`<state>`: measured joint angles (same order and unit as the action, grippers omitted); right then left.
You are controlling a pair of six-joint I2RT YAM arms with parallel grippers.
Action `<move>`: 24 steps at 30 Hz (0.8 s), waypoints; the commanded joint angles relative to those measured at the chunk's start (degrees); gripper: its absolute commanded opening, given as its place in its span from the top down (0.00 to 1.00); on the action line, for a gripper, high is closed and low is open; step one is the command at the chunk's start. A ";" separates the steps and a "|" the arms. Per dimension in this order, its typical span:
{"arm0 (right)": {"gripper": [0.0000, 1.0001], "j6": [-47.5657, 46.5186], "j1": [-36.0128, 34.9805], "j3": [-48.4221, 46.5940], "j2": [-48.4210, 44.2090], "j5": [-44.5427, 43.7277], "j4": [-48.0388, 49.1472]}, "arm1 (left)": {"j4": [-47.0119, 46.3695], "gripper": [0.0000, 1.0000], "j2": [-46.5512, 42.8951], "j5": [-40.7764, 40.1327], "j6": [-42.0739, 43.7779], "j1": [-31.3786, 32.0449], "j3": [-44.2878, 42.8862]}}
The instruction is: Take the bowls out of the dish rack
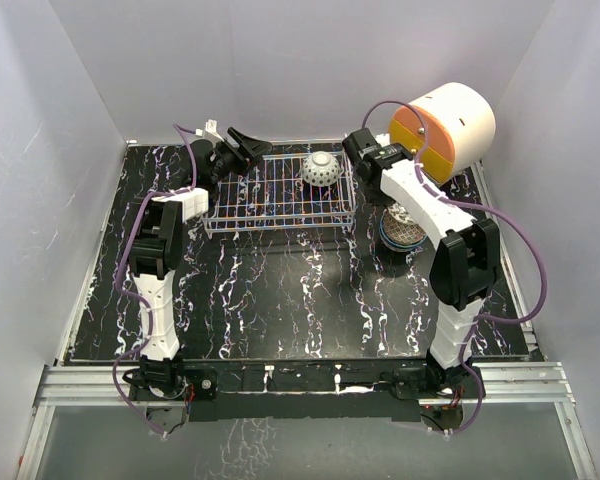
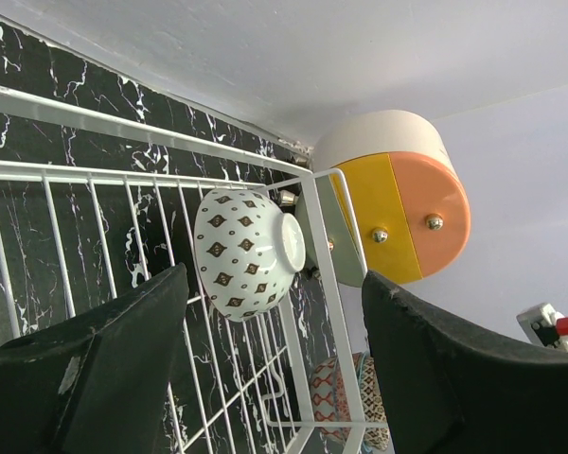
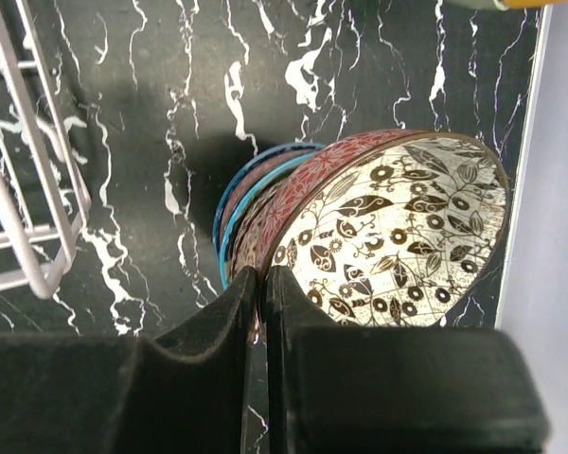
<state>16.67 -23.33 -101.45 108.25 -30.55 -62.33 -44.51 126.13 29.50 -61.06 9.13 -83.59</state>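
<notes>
At the 2 o'clock corner of the dish rack (image 1: pixel 272 205), seen from above, the one grey-white dotted bowl (image 1: pixel 320 169) in it sits mouth-down on the wire floor, pale foot ring uppermost. It lies at about 3 o'clock from the left jaws, which hang over the rack's far rail, spread wide and holding nothing. In the left wrist view the bowl shows straight ahead between the two fingers (image 2: pixel 95 364), not yet reached. That view is rolled on its side, so the closing line seems to run nearly along the bowl's foot-to-mouth axis, not across its round body. I judge the wrist must turn before a pinch would hold. The right jaws stand about as near on the bowl's other side but are busy: they are pressed together on the rim of a red bowl (image 3: pixel 398 236) with a black-and-white leafy inside. It is tilted on the stack of bowls (image 3: pixel 235 203) on the bench (image 1: pixel 280 300), just beside the rack's 4 o'clock corner. The reach looks to fall to the left arm.
</notes>
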 commanded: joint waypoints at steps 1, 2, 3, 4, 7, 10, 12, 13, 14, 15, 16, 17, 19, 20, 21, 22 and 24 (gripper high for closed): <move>0.93 0.98 -1.64 1.06 -6.94 -3.33 0.73 | -1.22 0.29 -3.10 0.01 0.73 0.37 -0.63; 0.93 1.07 -1.77 1.79 -7.22 -2.99 0.98 | -1.46 0.29 -3.08 0.03 0.58 0.37 -0.30; 0.93 1.17 -1.83 2.40 -7.31 -2.54 1.12 | -1.79 0.29 -3.08 0.09 0.45 0.43 0.05; 0.93 1.44 -2.01 2.93 -7.28 -2.35 1.11 | -1.95 0.29 -3.13 0.09 0.34 0.45 0.35; 0.93 1.60 -2.38 3.87 -7.22 -2.41 0.66 | -1.90 0.29 -3.30 0.26 0.44 0.39 0.75; 0.93 1.54 -2.72 5.73 -7.46 -3.77 0.41 | -1.95 0.29 -3.54 0.30 0.50 0.45 1.07; 0.93 1.72 -2.77 6.94 -7.65 -4.60 0.01 | -2.13 0.29 -3.65 0.30 0.50 0.43 1.30; 0.93 1.88 -2.82 7.49 -7.79 -4.84 -0.19 | -2.15 0.29 -3.68 0.30 0.54 0.37 1.40; 0.93 1.96 -2.78 8.02 -7.80 -4.80 -0.32 | -2.23 0.29 -3.61 0.30 0.53 0.44 1.53; 0.93 2.12 -2.80 8.55 -7.84 -4.67 -0.29 | -2.35 0.29 -3.63 0.30 0.50 0.45 1.59; 0.93 2.32 -2.84 9.03 -7.82 -4.49 -0.19 | -2.44 0.29 -3.73 0.26 0.42 0.47 1.78; 0.93 2.36 -2.79 9.54 -7.80 -4.26 0.03 | -2.51 0.29 -3.76 0.15 0.39 0.46 1.92; 0.93 2.23 -2.85 10.21 -7.86 -4.20 0.34 | -2.51 0.29 -3.81 0.03 0.41 0.43 2.32; 0.93 2.29 -2.85 10.37 -7.56 -4.33 0.36 | -2.44 0.29 -3.88 0.03 0.46 0.45 2.42; 0.93 2.25 -2.85 10.51 -7.25 -4.36 0.32 | -2.42 0.29 -3.87 0.02 0.44 0.45 2.53; 0.93 1.98 -2.81 10.78 -7.09 -4.39 0.69 | -2.46 0.29 -3.91 0.08 0.45 0.40 2.55; 0.92 1.47 -2.81 11.80 -7.11 -4.47 2.10 | -2.45 0.29 -3.96 0.14 0.50 0.44 2.57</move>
<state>18.33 -25.85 -90.32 103.48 -31.66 -62.89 -45.19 126.10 29.36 -61.10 9.23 -81.67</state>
